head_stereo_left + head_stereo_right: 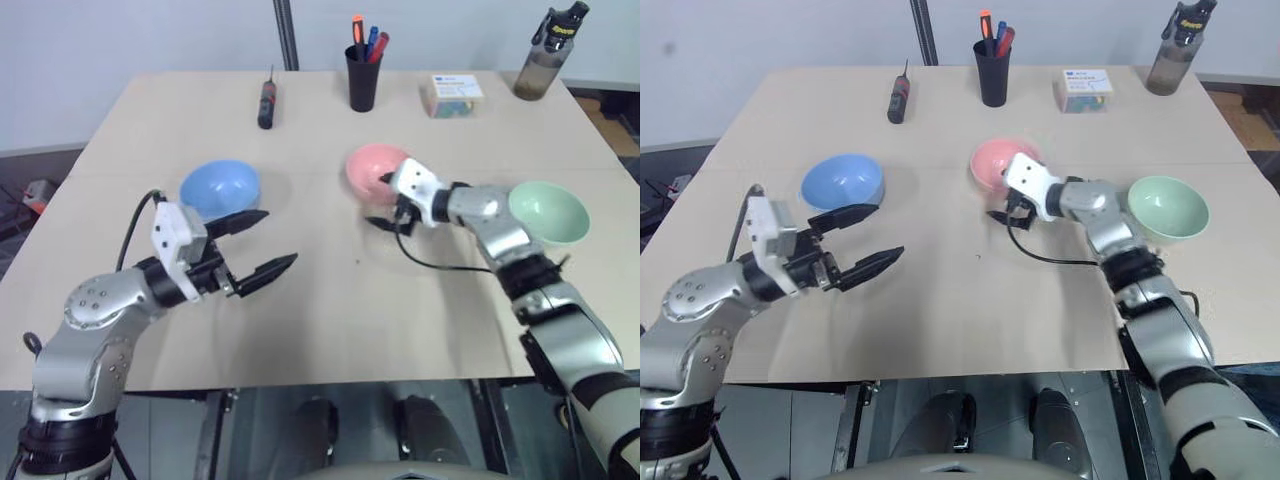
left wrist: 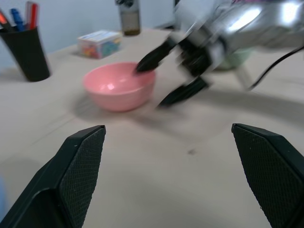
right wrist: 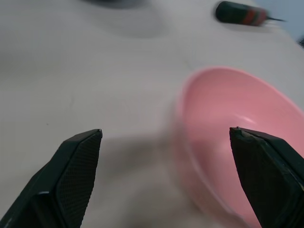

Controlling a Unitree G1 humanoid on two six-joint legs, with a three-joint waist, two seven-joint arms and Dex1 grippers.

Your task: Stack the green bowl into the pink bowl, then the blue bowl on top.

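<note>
The pink bowl (image 1: 372,168) stands upright at the table's middle, with the blue bowl (image 1: 220,187) to its left and the green bowl (image 1: 549,212) to its right. All three are empty and apart. My right gripper (image 1: 378,202) is open at the pink bowl's near side. In the right wrist view the pink bowl's (image 3: 237,128) rim lies between its fingers (image 3: 78,175), one over the bowl and one over bare table. Whether it touches the bowl I cannot tell. My left gripper (image 1: 279,237) is open and empty over the table, just in front of the blue bowl.
Along the table's far edge lie a screwdriver (image 1: 267,103), a black cup of pens (image 1: 363,78), a small box (image 1: 452,95) and a bottle (image 1: 545,58). A black cable (image 1: 440,262) hangs from the right wrist over the table.
</note>
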